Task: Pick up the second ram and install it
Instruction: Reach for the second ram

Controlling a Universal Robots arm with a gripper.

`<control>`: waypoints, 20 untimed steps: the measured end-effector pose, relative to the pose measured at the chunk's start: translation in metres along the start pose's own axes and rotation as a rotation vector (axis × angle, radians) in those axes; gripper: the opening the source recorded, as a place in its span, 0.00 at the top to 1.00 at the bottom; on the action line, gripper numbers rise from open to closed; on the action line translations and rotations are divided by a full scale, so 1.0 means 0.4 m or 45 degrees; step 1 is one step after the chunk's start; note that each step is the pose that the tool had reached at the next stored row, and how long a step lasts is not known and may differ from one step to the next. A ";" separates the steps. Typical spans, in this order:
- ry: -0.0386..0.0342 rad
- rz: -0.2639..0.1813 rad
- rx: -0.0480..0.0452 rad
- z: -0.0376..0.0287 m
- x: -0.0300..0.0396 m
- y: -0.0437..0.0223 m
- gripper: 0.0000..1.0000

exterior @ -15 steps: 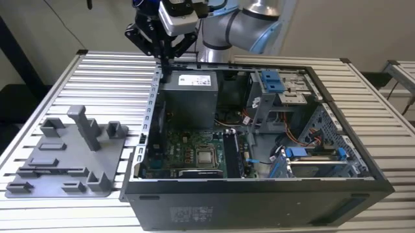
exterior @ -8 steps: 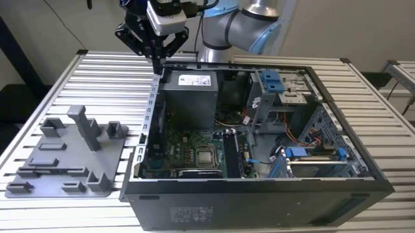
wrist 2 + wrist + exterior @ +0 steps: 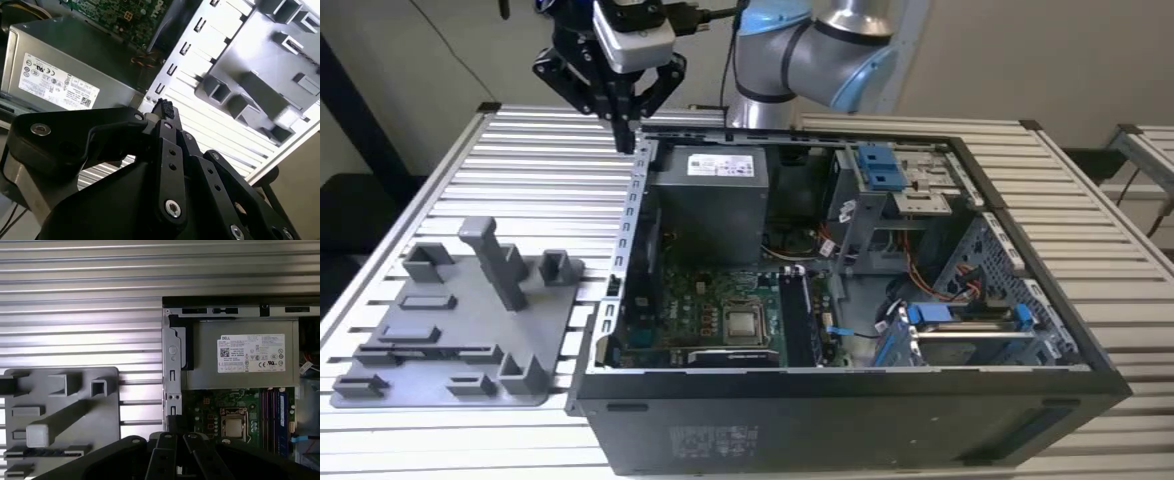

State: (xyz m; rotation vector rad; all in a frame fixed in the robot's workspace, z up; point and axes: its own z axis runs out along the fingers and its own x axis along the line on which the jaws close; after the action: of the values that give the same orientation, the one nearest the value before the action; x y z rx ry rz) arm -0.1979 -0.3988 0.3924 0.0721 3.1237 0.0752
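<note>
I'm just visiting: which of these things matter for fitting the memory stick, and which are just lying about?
Part of the job:
computer case, lying open; memory slots inside it; end effector, shut, near the case's corner.

Just there:
power supply; processor; gray holder tray; slatted table.

claw (image 3: 627, 138) black | holder (image 3: 467, 352) gray | table (image 3: 520, 175) silver, ribbed | motherboard (image 3: 700, 300) green
</note>
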 end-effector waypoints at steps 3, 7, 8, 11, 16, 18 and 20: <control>0.0009 -0.004 0.000 0.000 0.019 -0.001 0.89; 0.0025 -0.010 0.000 0.000 0.043 -0.002 0.89; 0.0031 -0.011 0.000 -0.001 0.049 -0.002 0.89; 0.0046 -0.014 0.000 -0.001 0.070 -0.003 0.89; 0.0067 -0.020 0.000 0.000 0.101 -0.005 0.89; 0.0079 -0.022 0.000 0.000 0.112 -0.005 0.89; 0.0089 -0.024 0.000 0.000 0.124 -0.006 0.89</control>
State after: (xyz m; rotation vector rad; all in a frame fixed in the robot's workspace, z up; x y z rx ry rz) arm -0.2476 -0.3987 0.3916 0.0420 3.1308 0.0754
